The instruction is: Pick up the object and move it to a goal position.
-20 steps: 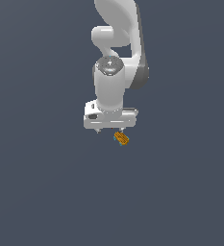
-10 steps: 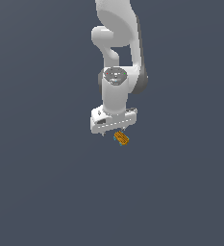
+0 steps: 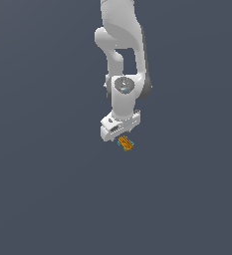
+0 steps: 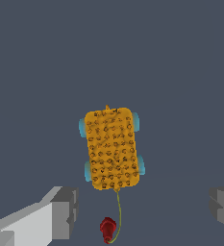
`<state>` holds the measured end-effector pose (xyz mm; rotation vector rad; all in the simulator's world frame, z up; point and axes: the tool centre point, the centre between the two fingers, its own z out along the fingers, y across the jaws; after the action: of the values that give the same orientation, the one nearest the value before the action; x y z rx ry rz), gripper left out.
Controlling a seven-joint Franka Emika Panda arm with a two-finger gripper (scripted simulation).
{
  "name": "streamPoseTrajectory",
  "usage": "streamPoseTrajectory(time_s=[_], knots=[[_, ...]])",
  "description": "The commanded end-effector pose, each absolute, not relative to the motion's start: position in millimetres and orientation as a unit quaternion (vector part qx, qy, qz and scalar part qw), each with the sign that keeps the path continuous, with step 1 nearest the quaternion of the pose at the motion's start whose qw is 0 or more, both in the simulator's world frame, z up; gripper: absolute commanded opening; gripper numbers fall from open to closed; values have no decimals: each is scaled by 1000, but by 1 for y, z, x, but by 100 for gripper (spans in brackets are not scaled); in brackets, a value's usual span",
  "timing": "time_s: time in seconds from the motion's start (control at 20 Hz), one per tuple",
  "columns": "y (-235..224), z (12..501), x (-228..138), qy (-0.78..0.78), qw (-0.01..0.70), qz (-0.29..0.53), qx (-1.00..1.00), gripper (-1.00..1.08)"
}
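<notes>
The object [image 4: 112,148] is a small orange-yellow rectangular block with a dark grid pattern and teal-blue pieces at its corners. A thin cord runs from it to a small red piece [image 4: 107,229]. It lies on the dark grey floor. In the exterior view the object [image 3: 126,144] sits just below the white hand, slightly to the exterior view's right. My gripper [image 3: 118,135] hovers above it, apart from it. In the wrist view the gripper [image 4: 142,211] is open, its two grey fingers [image 4: 60,211] spread far wider than the block and holding nothing.
The floor [image 3: 48,189] is a plain dark grey surface all around. The white arm [image 3: 121,45] rises behind the hand toward the top of the exterior view. No other objects or marker show.
The hand has turned about its vertical axis and shifted slightly down and to the exterior view's right, closer over the object. The object has not moved.
</notes>
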<state>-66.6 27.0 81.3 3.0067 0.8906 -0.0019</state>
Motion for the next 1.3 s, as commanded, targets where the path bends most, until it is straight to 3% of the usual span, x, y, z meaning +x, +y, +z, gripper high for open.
streamPoseTrajectory(time_s=[0.0,0.7,1.25], knots=[[30,75,-73,307,2,0,952,100],[35,61,-82,337,0,0,942,100],[35,19,-84,339,0,0,941,100]])
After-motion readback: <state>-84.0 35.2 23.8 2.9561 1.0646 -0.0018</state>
